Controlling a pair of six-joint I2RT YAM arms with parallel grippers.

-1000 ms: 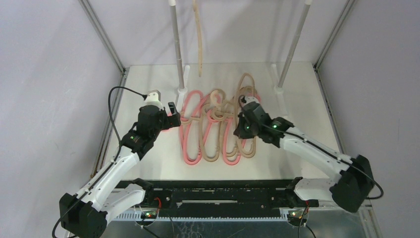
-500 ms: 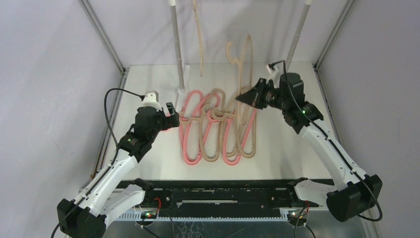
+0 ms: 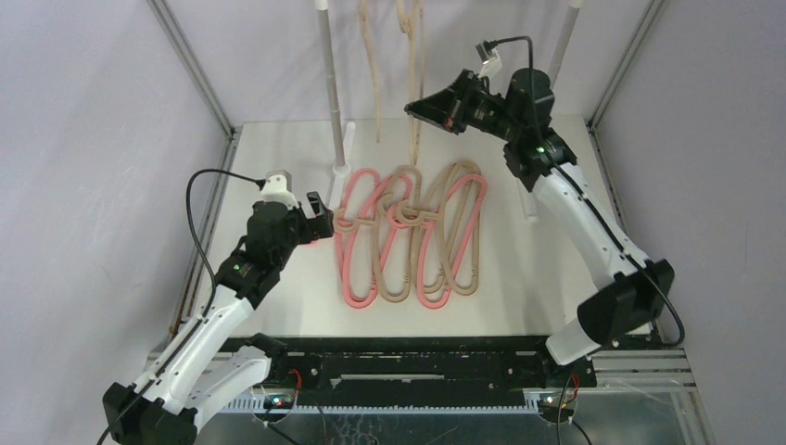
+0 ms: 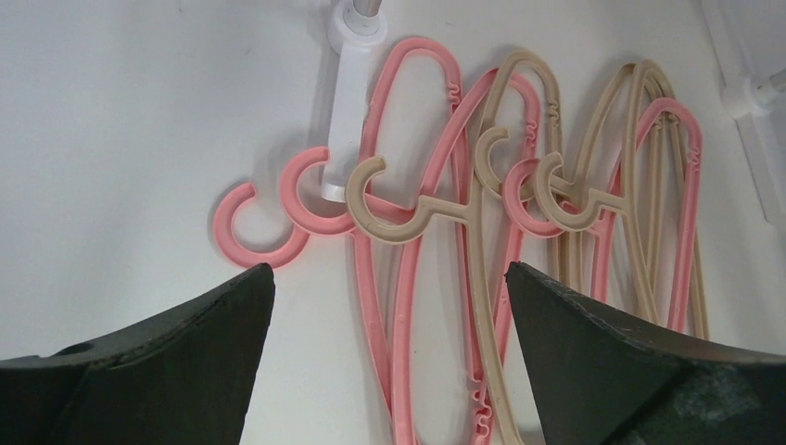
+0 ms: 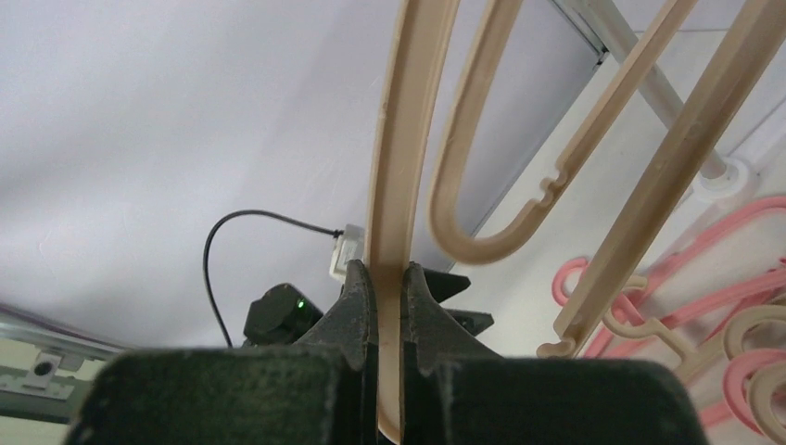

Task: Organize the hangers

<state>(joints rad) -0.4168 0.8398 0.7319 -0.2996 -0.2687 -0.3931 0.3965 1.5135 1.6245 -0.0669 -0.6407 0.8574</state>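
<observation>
Several pink and beige hangers [image 3: 408,236] lie in an overlapping pile on the white table, hooks pointing left [image 4: 371,199]. One beige hanger [image 3: 373,74] hangs at the top between the rack poles. My right gripper [image 3: 415,109] is raised high beside it, shut on another beige hanger [image 3: 413,46], whose bar runs up between the pads [image 5: 408,139]. That gripper [image 5: 389,274] clamps the bar near its lower bend. My left gripper [image 3: 320,221] hovers low at the pile's left edge, open and holding nothing [image 4: 389,278], with pink hooks [image 4: 259,222] just ahead of it.
Two grey upright rack poles [image 3: 326,74] [image 3: 562,56] stand at the back on white feet [image 4: 357,23]. Metal frame posts and walls close in both sides. A black rail runs along the near table edge [image 3: 417,362].
My right arm lifted a beige hanger off the right of the pile and carried it up and left beside the hanging one. The left arm has barely moved.
</observation>
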